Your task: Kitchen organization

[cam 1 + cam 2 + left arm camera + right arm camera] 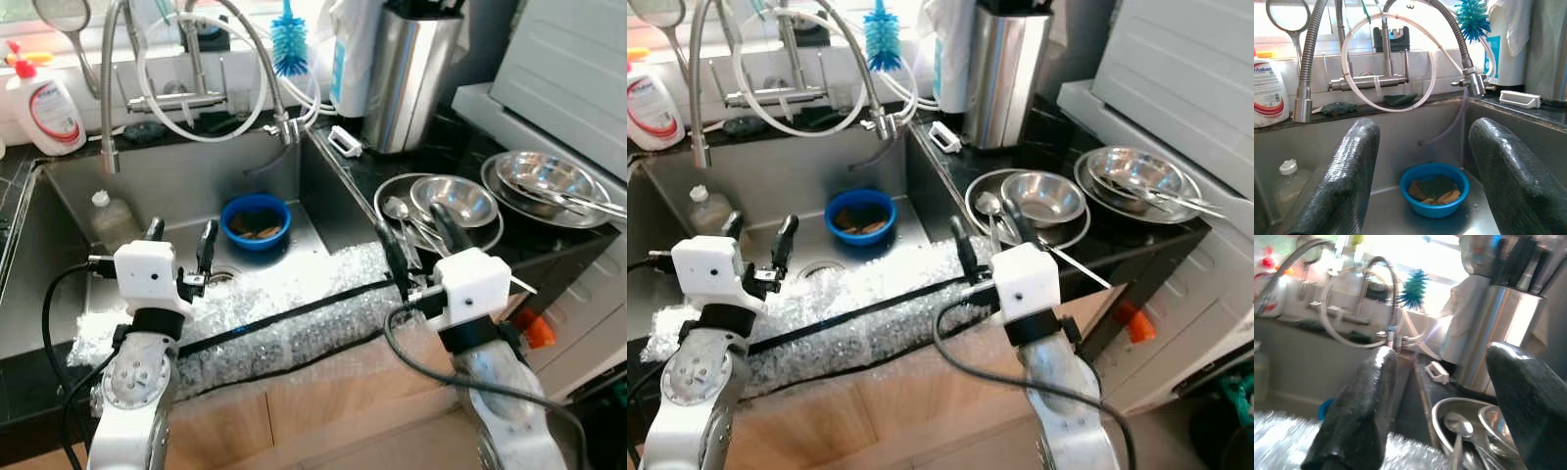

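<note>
While our left gripper point(181, 240) and right gripper point(419, 233) hover with jaws apart, we judge organizing barely begun: blue bowl point(255, 221) centre-frame in sink point(167, 181).

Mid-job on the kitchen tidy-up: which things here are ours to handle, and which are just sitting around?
Likely part of the job:
- steel bowls and spoon on the counter
- stacked steel pans
- blue bowl in the sink
- left pincer and right pincer, both open and empty

Probably just lying about:
- soap bottle
- bottle brush
- knife block
- bubble wrap
</note>
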Available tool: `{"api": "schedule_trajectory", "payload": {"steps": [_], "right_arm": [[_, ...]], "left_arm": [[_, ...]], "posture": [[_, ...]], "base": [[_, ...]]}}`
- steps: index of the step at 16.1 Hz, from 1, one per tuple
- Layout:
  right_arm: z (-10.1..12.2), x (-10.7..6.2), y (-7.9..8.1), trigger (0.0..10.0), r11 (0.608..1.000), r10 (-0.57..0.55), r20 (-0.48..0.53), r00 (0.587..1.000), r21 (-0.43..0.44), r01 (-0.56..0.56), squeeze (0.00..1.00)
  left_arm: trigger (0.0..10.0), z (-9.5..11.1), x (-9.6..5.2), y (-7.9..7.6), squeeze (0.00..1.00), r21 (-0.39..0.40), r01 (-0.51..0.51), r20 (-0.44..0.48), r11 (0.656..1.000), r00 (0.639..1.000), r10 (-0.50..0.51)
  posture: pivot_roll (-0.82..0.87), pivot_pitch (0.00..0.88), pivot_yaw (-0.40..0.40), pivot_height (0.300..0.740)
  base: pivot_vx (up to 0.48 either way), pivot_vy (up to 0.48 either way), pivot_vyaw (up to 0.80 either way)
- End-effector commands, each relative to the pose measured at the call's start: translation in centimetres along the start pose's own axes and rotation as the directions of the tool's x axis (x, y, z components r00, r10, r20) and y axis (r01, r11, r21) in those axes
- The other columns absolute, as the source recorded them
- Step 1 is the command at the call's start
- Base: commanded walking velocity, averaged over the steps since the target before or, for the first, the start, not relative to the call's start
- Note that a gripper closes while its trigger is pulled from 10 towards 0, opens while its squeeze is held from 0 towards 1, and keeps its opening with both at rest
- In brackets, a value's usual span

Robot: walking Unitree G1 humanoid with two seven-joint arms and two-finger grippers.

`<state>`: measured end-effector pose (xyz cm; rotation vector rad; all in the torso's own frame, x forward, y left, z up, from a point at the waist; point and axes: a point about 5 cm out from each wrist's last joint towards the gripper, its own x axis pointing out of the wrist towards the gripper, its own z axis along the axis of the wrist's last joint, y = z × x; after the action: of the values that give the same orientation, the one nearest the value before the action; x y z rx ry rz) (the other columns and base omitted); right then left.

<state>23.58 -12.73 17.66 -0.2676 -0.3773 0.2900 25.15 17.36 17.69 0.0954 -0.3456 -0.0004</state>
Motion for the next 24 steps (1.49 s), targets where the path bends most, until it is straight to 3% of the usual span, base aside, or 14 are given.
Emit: {"api": "schedule_trajectory", "payload": {"steps": [1,4,5,10,14,19,24], "right_arm": [[0.3,-0.3,0.1,10.0,1.0,0.013,-0.003,1.0,-0.02,-0.013,0.0],[-1.3,-1.7,-0.8,10.0,0.998,-0.02,-0.106,0.994,-0.058,0.014,0.0],[-2.4,-1.9,-1.3,10.0,0.998,-0.062,-0.154,0.986,-0.03,0.058,0.0],[-3.0,-0.4,-0.8,10.0,0.999,-0.039,-0.133,0.99,0.03,0.043,0.0],[-3.8,-0.1,-0.8,10.0,0.985,-0.056,-0.162,0.985,0.152,0.081,0.0],[-4.9,-0.6,0.2,10.0,0.982,0.001,-0.211,0.978,0.187,0.039,0.0],[-5.6,-0.8,0.0,10.0,0.983,-0.004,-0.249,0.968,0.176,0.049,0.0]], "left_arm": [[10.0,-0.1,-0.1,-0.1,0.0,-0.002,0.004,0.002,1.0,1.0,-0.004],[10.0,-0.4,-0.1,-0.4,0.0,0.002,0.025,-0.005,1.0,1.0,-0.025],[10.0,-0.4,-0.1,-0.5,0.0,0.002,0.027,-0.007,1.0,1.0,-0.027],[10.0,-0.2,0.1,-0.5,0.0,0.011,0.028,0.009,1.0,1.0,-0.029],[10.0,-0.2,-0.1,-0.7,0.0,0.012,0.035,0.012,0.999,0.999,-0.035],[10.0,-0.4,-0.2,-0.8,0.0,0.016,0.039,0.004,0.999,0.999,-0.039],[10.0,-0.4,-0.3,-0.9,0.0,0.018,0.04,0.0,0.999,0.999,-0.04]], "posture": [[0.0,0.034,-0.023,0.74],[0.0,0.032,-0.023,0.74],[0.0,0.028,-0.025,0.74],[0.01,0.013,-0.028,0.74],[0.01,0.004,-0.031,0.74],[0.01,0.018,-0.036,0.74],[0.02,0.029,-0.038,0.74]], "base": [[0.0,0.0,0.0],[0.0,0.0,0.0],[0.0,0.0,0.0],[0.0,0.0,0.0],[0.0,0.0,0.0],[0.0,0.0,0.0],[0.0,0.0,0.0]]}}
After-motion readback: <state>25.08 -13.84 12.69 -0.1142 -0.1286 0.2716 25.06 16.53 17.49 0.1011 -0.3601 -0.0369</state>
